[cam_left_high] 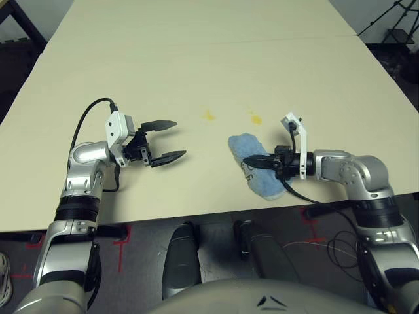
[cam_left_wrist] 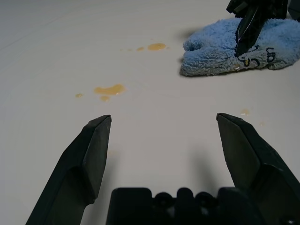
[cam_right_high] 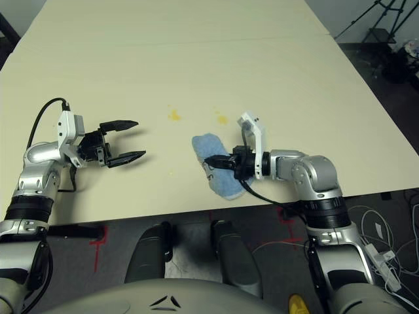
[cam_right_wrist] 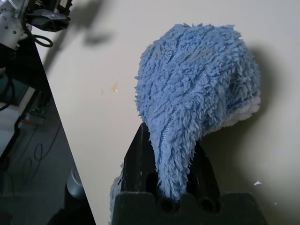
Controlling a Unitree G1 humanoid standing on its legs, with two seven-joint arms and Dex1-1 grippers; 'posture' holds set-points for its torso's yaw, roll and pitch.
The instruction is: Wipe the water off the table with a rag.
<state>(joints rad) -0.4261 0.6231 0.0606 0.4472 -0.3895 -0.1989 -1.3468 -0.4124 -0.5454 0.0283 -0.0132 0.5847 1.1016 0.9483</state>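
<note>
My right gripper (cam_left_high: 252,160) pinches the middle of the rag (cam_left_high: 265,184) near the table's (cam_left_high: 190,72) near edge, a good hold since it looks soft, light and floppy, while my left gripper's (cam_left_high: 181,139) fingers stand spread.

The pale cream table (cam_left_high: 196,78), crossed by a thin seam, carried yellow-orange water splotches (cam_left_high: 256,120) and, near its front edge, a blue rag (cam_left_high: 245,145), seemingly bunched up.
</note>
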